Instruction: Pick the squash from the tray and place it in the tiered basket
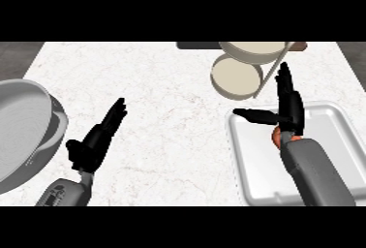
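A white tray [336, 126] lies at the right of the counter. Only an orange sliver of the squash [275, 137] shows in it, mostly hidden beneath my right hand [289, 114]. That hand hovers over the tray with fingers straight and pointing away, thumb spread to the left, open. The tiered basket [239, 72] stands at the back right, with two beige round tiers on a slanted pole. My left hand [97, 140] rests open over the counter at the lower left, fingers straight and pointing up-right.
A large grey pan [22, 126] sits at the left edge of the counter. White marble counter [164, 87] spreads between the pan and the tray.
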Robot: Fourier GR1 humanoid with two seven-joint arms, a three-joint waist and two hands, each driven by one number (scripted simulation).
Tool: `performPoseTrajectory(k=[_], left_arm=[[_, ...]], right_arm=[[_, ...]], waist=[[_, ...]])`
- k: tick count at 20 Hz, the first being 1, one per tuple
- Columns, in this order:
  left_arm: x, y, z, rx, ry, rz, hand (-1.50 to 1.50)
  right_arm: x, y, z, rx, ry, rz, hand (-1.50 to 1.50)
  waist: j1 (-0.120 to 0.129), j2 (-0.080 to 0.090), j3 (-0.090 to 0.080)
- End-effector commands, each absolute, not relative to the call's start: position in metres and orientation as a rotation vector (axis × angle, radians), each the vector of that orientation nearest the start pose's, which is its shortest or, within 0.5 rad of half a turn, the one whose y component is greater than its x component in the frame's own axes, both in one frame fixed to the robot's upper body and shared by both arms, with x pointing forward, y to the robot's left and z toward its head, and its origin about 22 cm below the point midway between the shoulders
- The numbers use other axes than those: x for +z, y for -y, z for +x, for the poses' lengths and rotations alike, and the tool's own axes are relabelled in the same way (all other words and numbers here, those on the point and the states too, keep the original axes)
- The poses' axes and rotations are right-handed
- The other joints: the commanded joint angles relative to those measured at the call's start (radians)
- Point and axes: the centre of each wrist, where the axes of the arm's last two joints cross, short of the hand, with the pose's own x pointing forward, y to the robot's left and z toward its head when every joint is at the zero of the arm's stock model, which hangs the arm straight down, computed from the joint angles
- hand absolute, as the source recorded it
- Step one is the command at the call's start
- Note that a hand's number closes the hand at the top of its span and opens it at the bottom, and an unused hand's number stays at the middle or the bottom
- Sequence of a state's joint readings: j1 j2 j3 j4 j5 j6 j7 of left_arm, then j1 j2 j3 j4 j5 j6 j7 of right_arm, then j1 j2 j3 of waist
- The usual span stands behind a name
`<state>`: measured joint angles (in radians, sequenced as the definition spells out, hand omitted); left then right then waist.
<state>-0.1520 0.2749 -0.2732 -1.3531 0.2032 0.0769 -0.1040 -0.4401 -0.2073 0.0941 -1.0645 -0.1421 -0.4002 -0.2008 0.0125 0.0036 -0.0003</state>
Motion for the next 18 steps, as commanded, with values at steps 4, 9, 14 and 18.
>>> performPoseTrajectory(k=[4, 9, 14, 18], left_arm=[[-0.024, -0.245, 0.264, -0.212, 1.515, -0.043, 0.0], [-0.018, -0.243, 0.265, -0.224, 1.529, -0.05, 0.0], [-0.014, -0.246, 0.272, -0.214, 1.524, -0.04, 0.0], [-0.034, -0.242, 0.249, -0.195, 1.507, -0.043, 0.0]], right_arm=[[0.06, 0.258, 0.348, 0.324, 1.591, -0.611, -1.5], [0.068, 0.299, 0.348, 0.737, 1.183, -0.849, -1.5], [0.115, 0.27, 0.351, 1.023, 0.946, -0.879, -1.5], [0.146, 0.231, 0.333, 1.094, 0.83, -0.851, -1.5]], waist=[[-0.037, -0.017, -0.006], [-0.026, -0.023, -0.014], [-0.036, -0.024, -0.01], [-0.041, -0.026, -0.006]])
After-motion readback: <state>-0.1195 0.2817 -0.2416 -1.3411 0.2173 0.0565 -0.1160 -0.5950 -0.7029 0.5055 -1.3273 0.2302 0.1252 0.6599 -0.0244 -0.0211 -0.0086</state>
